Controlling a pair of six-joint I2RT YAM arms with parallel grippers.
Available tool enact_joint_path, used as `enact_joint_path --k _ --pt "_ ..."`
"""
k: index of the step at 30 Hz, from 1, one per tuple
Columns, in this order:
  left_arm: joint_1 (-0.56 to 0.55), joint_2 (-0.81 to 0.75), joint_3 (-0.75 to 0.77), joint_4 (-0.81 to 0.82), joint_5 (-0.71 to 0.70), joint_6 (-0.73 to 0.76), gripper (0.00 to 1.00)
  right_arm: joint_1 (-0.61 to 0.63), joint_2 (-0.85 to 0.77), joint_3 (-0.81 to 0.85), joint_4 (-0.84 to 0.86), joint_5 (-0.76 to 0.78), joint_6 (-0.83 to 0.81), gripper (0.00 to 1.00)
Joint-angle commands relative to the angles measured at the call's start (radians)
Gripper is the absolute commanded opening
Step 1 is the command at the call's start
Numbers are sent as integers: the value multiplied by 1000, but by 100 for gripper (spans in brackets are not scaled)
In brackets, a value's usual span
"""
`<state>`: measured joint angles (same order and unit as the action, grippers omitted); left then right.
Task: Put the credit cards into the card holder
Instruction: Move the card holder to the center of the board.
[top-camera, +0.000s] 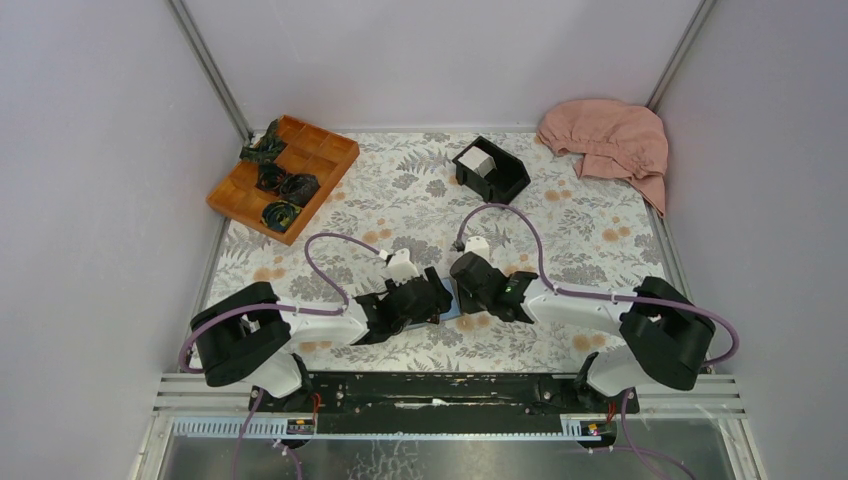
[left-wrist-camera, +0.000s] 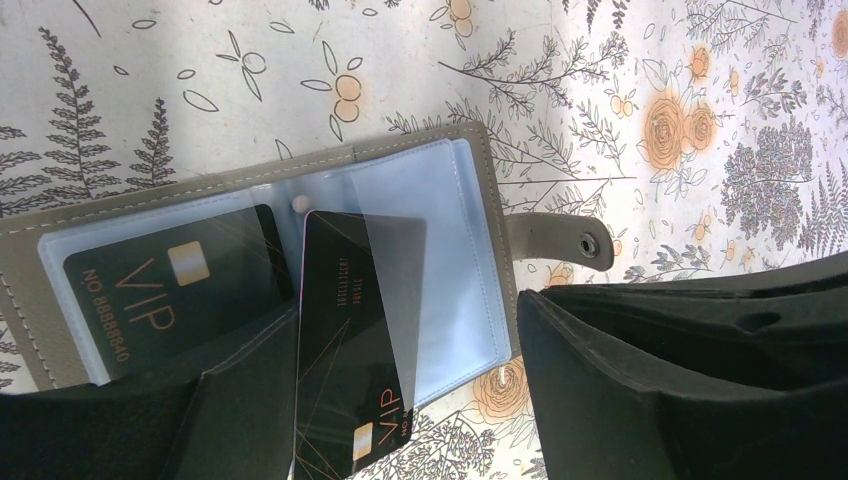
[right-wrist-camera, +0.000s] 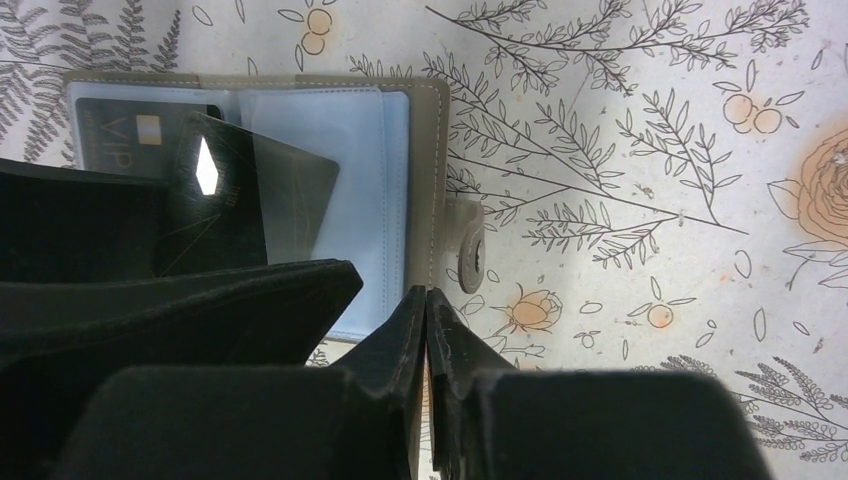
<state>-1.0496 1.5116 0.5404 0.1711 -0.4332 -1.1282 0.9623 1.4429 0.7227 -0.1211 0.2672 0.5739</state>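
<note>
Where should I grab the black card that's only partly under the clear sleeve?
On the black card, pinch the free end by the VIP print, coming over the card holder edge that it overhangs. Only a strip along one long side lies under the clear sleeve, so the rest is exposed.

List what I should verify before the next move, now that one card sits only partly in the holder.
1. Card holder lies open on the table: ok.
2. First card sits fully inside the holder: ok.
3. Second card fully under the clear sleeve: not ok, only partly in and tilted.
4. Left gripper open, its fingers on either side of the second card: ok.
5. Right gripper shut at the holder's edge; whether it pins the holder: cannot tell.
</note>
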Motion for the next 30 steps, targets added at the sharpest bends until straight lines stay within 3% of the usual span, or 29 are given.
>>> enact_joint_path --k 1,14,18,30 --pt "10 84 -94 -317 -7 25 79 13 40 40 46 -17 13 9" --pt "10 32 -109 -323 -16 9 84 16 127 -31 131 -51 52 9" --pt "9 10 -103 -363 -20 3 98 22 125 -55 141 -51 67 9" --pt "3 23 -76 -474 -47 -71 99 22 160 -63 159 -52 81 9"
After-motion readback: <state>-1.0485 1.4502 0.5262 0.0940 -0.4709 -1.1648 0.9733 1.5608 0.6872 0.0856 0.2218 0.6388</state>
